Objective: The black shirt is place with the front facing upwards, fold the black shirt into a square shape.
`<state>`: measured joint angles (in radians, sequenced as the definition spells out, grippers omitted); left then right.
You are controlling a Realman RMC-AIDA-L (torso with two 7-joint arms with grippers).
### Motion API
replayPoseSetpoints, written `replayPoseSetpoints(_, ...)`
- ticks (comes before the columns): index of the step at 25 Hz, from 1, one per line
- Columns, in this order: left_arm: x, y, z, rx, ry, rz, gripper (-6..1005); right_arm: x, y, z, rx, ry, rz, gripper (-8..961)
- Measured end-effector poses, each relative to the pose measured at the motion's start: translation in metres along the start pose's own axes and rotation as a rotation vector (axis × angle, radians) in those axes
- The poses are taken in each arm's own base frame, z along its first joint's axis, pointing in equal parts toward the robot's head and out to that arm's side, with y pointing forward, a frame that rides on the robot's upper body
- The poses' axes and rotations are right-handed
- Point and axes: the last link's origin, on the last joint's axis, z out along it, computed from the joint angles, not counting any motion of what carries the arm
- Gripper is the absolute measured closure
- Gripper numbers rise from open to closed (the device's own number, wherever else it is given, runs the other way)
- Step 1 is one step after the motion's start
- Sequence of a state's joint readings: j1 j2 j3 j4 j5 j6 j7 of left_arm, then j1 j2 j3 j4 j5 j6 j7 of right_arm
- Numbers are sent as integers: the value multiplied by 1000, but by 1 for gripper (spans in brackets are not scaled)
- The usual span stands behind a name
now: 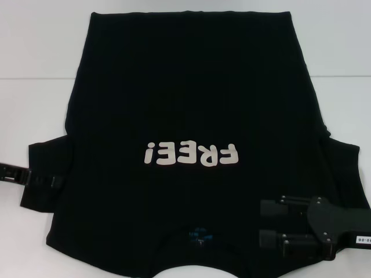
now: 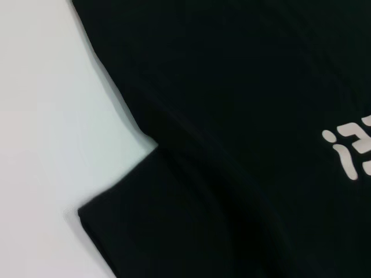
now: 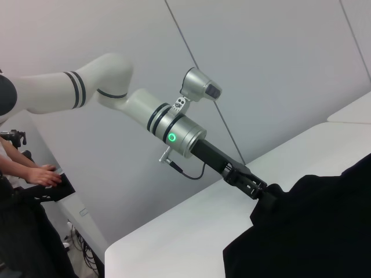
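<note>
A black shirt (image 1: 191, 110) is lying face up on a white table (image 1: 40, 58), its cream "FREE!" lettering (image 1: 191, 154) upside down to the robot. The left gripper (image 1: 49, 180) is reaching in at the left sleeve (image 1: 49, 168), open at its edge, while the right gripper (image 1: 269, 223) is hovering over the right shoulder, fingers parted. A first sleeve fold appears to be starting; next, both need a firm pinch. Only the right wrist view is showing the left arm (image 3: 174, 130) and a bystander's hands (image 3: 40, 175).
</note>
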<state>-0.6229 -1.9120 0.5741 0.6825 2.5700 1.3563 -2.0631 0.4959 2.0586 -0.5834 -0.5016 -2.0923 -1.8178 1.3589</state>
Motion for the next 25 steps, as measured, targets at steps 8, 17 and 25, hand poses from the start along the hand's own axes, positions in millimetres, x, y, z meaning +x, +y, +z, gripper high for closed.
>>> replayPoseSetpoints(8,4,0,4,27,6,-8,299,1,0,-1,6,-3,-2,171)
replayPoseSetpoints(17,5,-2,2,35,8,-9,688,1,0,-2,9,-7,-2,171)
replayPoseSetpoints(25,4,-3,2,42,4,-12,929,0,-1,-1,11,-9,-3,171)
